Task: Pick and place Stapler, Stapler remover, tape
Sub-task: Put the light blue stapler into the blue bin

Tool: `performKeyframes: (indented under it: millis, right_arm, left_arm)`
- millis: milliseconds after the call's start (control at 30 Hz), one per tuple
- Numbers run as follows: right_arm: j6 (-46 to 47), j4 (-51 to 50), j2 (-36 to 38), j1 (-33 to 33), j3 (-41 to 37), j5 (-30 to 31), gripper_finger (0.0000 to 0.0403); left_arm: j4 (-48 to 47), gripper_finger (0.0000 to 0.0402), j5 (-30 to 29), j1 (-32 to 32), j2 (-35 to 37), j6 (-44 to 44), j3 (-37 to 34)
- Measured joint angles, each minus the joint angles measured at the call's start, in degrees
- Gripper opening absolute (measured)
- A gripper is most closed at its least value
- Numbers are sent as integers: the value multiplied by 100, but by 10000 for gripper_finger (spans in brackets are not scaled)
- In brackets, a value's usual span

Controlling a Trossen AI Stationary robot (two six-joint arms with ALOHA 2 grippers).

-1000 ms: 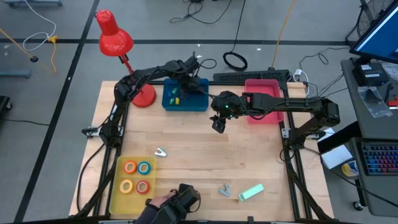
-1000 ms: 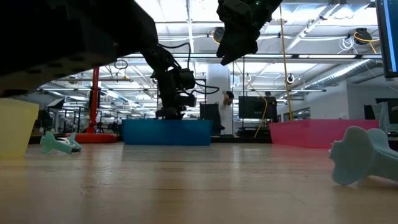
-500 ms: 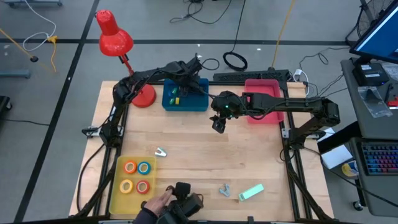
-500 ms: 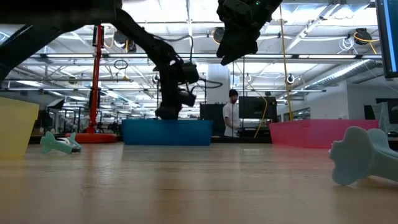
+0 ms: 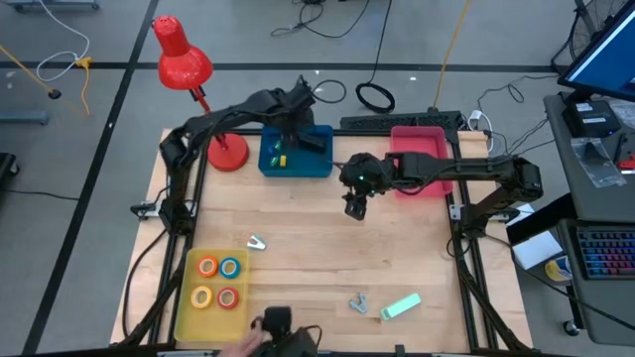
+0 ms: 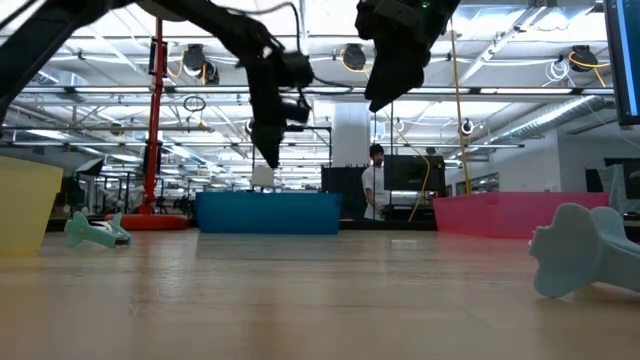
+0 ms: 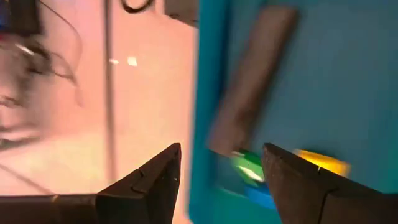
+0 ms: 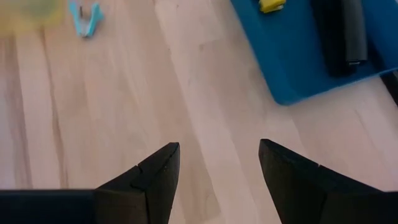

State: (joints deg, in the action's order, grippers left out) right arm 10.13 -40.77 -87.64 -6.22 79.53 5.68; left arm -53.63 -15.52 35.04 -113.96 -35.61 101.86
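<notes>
A dark stapler (image 5: 314, 142) lies in the blue bin (image 5: 319, 167) at the far middle, beside tiny green and yellow bits. My left gripper (image 5: 297, 117) hangs open above that bin, and its wrist view shows the stapler (image 7: 252, 93) below the fingers. My right gripper (image 5: 357, 206) is open and empty above bare wood to the right of the bin. A small pale staple remover (image 5: 257, 242) lies on the table. Orange, blue, yellow and red tape rolls (image 5: 216, 282) lie in the yellow tray (image 5: 185, 297) at the near left.
A pink bin (image 5: 422, 159) stands at the far right and a red desk lamp (image 5: 189, 69) at the far left. A grey-blue tool (image 5: 359, 301) and a green stapler-like piece (image 5: 402, 306) lie near the front edge. A person's hand with a dark thing (image 5: 278, 327) is at the near edge.
My left gripper has risen out of the blue bin and now hangs clear above it. My right gripper has shifted slightly toward the table's right and near edge. The person's hand has drawn back toward the near edge.
</notes>
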Motion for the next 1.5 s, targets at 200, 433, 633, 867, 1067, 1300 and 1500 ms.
performKeyframes:
  millis: [200, 433, 633, 867, 1067, 1300, 1500]
  right_arm:
    - [-486, -828, 36, 254, 0, -825, 212]
    - [-621, -2213, 37, 699, 2, -1979, 212]
    - [-1232, -3183, 37, 1233, 2, -2090, 212]
    - [-1964, -4482, 98, 2022, -6, -2091, 212]
    - [-1956, -4098, 637, 2699, -399, -2114, 212]
    - [-1181, -3010, 1186, 3462, -1196, -2156, 212]
    - [-752, -1813, 1298, 4125, -1850, -2391, 212]
  left_arm:
    - [-943, 223, 2527, -30, 842, 1241, 0]
    - [-852, 223, 5009, -167, 1710, 1525, -234]
    - [325, 223, 4953, -661, 2372, 2505, -1149]
    - [2481, 223, 3779, -1437, 2828, 4414, -2495]
    - [2791, 223, 2708, -2178, 2896, 5337, -2784]
    - [3142, 223, 1543, -3157, 2896, 5905, -2791]
    - [3522, 223, 759, -3888, 2896, 6338, -2789]
